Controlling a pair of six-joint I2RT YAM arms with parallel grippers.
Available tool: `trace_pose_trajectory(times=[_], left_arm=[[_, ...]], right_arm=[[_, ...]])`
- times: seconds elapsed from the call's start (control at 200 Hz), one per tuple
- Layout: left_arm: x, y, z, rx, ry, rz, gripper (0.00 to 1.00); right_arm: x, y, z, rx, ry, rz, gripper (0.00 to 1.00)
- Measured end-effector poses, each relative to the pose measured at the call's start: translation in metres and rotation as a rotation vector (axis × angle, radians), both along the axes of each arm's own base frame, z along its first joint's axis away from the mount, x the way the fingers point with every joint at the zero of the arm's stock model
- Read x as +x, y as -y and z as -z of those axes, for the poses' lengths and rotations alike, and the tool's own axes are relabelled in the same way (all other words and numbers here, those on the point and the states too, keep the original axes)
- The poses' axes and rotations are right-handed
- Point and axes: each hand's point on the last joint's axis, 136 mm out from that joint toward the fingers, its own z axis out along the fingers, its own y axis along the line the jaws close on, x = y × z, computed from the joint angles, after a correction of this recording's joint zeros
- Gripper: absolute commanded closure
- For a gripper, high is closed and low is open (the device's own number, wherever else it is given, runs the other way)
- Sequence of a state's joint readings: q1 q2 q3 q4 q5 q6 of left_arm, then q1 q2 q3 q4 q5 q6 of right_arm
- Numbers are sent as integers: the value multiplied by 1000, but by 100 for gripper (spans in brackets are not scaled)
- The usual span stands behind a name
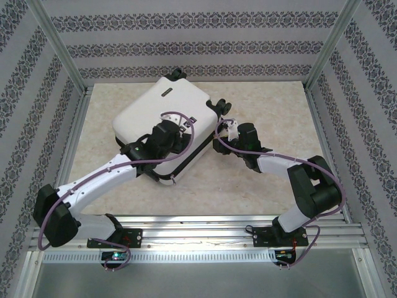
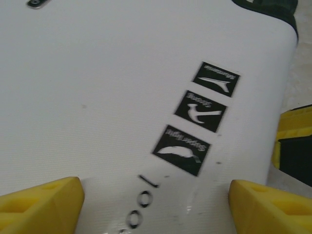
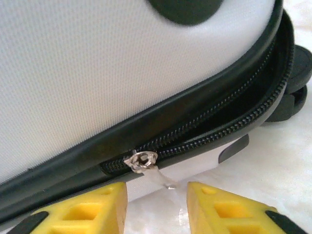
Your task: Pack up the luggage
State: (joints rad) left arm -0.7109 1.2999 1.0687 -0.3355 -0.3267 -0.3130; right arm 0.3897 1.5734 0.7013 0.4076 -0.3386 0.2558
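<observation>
The white hard-shell luggage (image 1: 162, 115) lies closed and flat on the table, turned at an angle. My left gripper (image 1: 176, 120) hovers low over its lid, open, the yellow fingers (image 2: 44, 204) standing wide apart over the shell (image 2: 97, 87) and its black printed marks (image 2: 200, 109). My right gripper (image 1: 219, 131) is at the luggage's right side, open. Its fingers (image 3: 229, 209) flank the silver zipper slider (image 3: 141, 161), whose pull tab (image 3: 162, 178) hangs free between them. Left of the slider the zipper is shut; to the right its two rows of teeth (image 3: 229, 119) gape apart.
Black caster wheels (image 1: 218, 105) stick out at the luggage's right corner, close to my right gripper, and one wheel (image 3: 295, 92) sits just beyond the zipper. Patterned walls and metal posts (image 1: 56, 43) fence in the beige table (image 1: 260, 186).
</observation>
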Motion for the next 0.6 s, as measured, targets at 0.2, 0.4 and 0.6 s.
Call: trace_pose_trajectory(times=[0.2, 0.4, 0.6], left_arm=[[-6, -26, -1, -15, -1, -37, 20], [-7, -42, 0, -14, -7, -68, 19], [-2, -56, 0, -28, -9, -101, 19]], right_arm=[[20, 28, -12, 105, -13, 87, 25], [46, 34, -25, 224, -24, 90, 15], [61, 15, -21, 374, -62, -7, 15]])
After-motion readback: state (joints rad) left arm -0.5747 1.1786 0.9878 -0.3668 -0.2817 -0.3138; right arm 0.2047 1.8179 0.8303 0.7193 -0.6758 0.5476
